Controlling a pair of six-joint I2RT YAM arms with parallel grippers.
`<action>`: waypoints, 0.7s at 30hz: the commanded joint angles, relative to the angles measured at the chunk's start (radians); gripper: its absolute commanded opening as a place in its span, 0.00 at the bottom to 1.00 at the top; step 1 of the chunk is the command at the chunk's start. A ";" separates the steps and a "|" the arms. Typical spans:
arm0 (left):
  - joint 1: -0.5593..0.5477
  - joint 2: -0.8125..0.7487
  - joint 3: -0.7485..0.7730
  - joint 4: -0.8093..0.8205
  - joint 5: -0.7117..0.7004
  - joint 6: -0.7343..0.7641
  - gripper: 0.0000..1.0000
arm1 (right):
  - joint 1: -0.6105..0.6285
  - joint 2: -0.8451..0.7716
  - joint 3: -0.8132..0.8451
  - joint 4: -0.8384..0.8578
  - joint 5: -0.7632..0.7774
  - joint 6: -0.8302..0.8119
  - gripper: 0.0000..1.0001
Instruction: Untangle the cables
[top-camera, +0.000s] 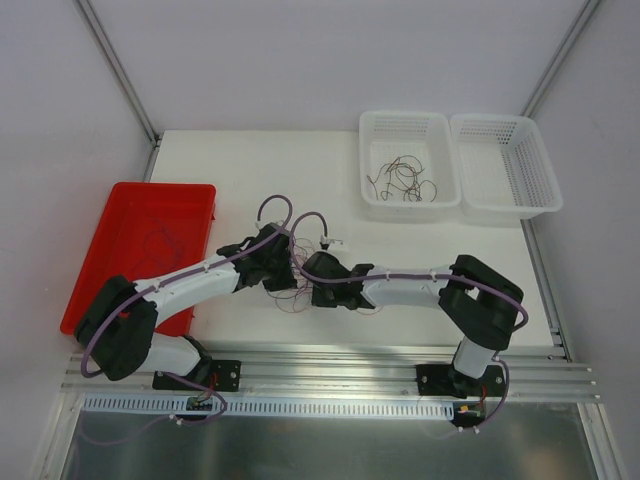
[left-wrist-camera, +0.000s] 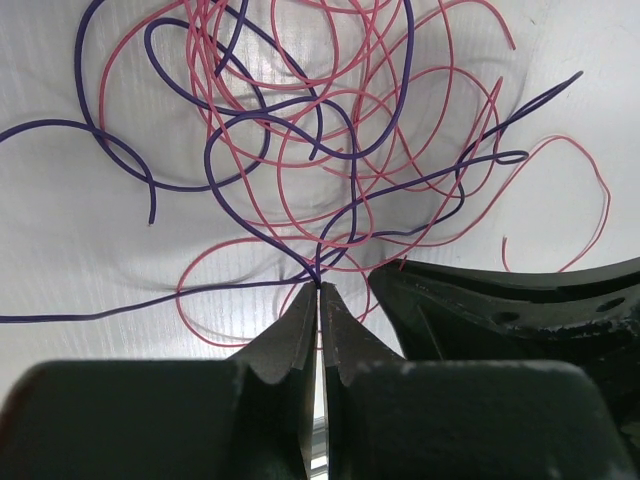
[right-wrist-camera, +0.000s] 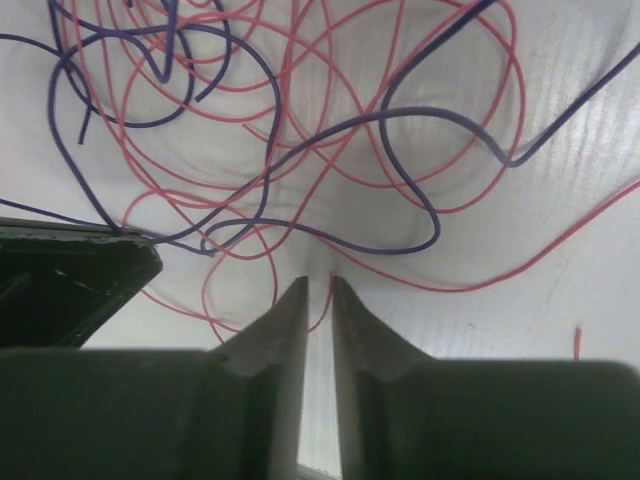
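A tangle of thin purple (left-wrist-camera: 200, 295) and pink-red cables (left-wrist-camera: 285, 215) lies on the white table, mostly hidden under both grippers in the top view. My left gripper (top-camera: 283, 272) is shut on a purple cable at its fingertips (left-wrist-camera: 319, 287). My right gripper (top-camera: 308, 274) faces it, almost touching. Its jaws (right-wrist-camera: 320, 284) stand a narrow gap apart, with a pink-red cable (right-wrist-camera: 328, 304) running through the gap by the right finger. More looped cables (right-wrist-camera: 300, 140) spread beyond it.
A red tray (top-camera: 100, 255) at the left holds a few dark cables. A white basket (top-camera: 372, 160) at the back holds dark curled cables (top-camera: 405, 178). A second white basket (top-camera: 540, 170) stands to its right. The right gripper's body (left-wrist-camera: 520, 300) shows in the left wrist view.
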 joint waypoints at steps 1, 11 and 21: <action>-0.006 -0.029 -0.006 0.008 -0.006 -0.007 0.00 | -0.005 -0.003 0.027 -0.057 0.026 0.025 0.15; 0.088 -0.066 -0.023 -0.004 -0.030 0.036 0.00 | -0.124 -0.368 -0.051 -0.382 0.279 -0.124 0.01; 0.171 -0.105 -0.073 -0.033 -0.059 0.062 0.00 | -0.595 -0.894 -0.003 -0.589 0.238 -0.458 0.01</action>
